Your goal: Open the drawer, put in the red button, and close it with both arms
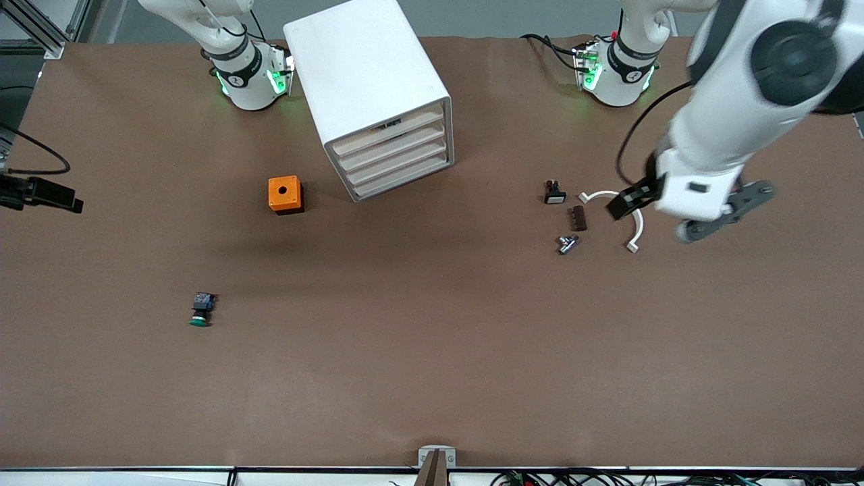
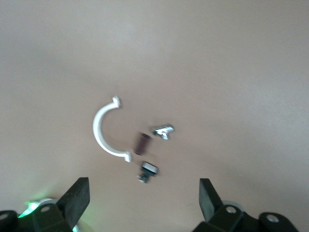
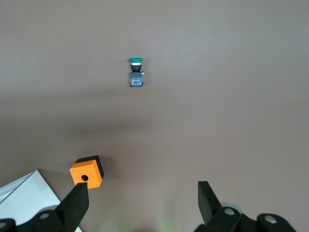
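The white drawer cabinet (image 1: 368, 81) stands between the arm bases, and all its drawers (image 1: 395, 152) are shut. No red-capped button shows in any view. My left gripper (image 1: 631, 200) is open and empty, high over a white C-shaped clamp (image 1: 633, 219) toward the left arm's end of the table. In the left wrist view the gripper (image 2: 145, 193) is over the clamp (image 2: 101, 133) and a small black button with a pale cap (image 2: 148, 171). My right gripper (image 3: 143, 195) is open and empty, high above the table near an orange box (image 3: 87, 173). It is at the far left edge of the front view.
The orange box with a hole (image 1: 285, 194) sits beside the cabinet. A green-capped button (image 1: 201, 310) lies nearer the front camera, also in the right wrist view (image 3: 136, 72). The pale-capped button (image 1: 555, 193), a brown piece (image 1: 578, 218) and a metal piece (image 1: 568, 244) lie by the clamp.
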You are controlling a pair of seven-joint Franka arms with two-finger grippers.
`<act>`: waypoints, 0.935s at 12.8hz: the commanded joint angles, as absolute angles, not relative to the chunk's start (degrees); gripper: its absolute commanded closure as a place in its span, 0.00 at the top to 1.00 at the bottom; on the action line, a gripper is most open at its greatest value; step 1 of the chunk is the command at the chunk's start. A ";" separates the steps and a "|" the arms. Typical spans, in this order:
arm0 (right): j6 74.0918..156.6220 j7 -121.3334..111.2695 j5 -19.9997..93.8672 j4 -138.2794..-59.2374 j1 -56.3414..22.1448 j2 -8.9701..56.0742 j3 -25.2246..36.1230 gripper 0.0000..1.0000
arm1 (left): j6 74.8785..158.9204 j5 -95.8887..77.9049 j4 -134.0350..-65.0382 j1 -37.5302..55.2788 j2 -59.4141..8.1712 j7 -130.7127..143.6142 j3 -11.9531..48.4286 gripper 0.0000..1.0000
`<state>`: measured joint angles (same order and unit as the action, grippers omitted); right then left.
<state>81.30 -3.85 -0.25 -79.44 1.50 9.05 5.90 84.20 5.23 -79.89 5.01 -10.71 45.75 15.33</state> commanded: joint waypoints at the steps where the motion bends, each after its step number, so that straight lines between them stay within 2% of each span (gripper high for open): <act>1: 81.39 -3.43 -0.18 -87.17 2.28 0.55 5.10 1.00 | 83.94 1.34 -83.92 -1.65 -4.77 33.37 15.91 1.00; 4: 81.91 -3.60 -0.26 -92.53 2.11 -5.61 5.10 1.00 | 84.81 0.97 -91.03 -2.46 3.32 20.97 10.39 1.00; 6: 83.14 -3.60 -0.26 -94.65 2.02 -7.64 5.01 1.00 | 84.81 0.88 -92.28 -2.55 5.62 14.96 7.92 1.00; 9: 84.37 -3.60 -0.26 -97.55 1.85 -10.45 4.75 1.00 | 84.46 0.88 -92.81 -2.90 7.64 11.44 7.82 1.00; 12: 84.55 -3.60 -0.26 -97.56 1.85 -10.55 4.75 1.00 | 84.46 0.79 -93.87 -3.25 8.79 7.91 7.82 1.00</act>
<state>83.45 -3.85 -0.24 -95.64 1.51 -8.79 5.22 83.54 1.82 -91.72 -2.50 6.77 10.16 7.60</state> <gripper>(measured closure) 0.000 0.000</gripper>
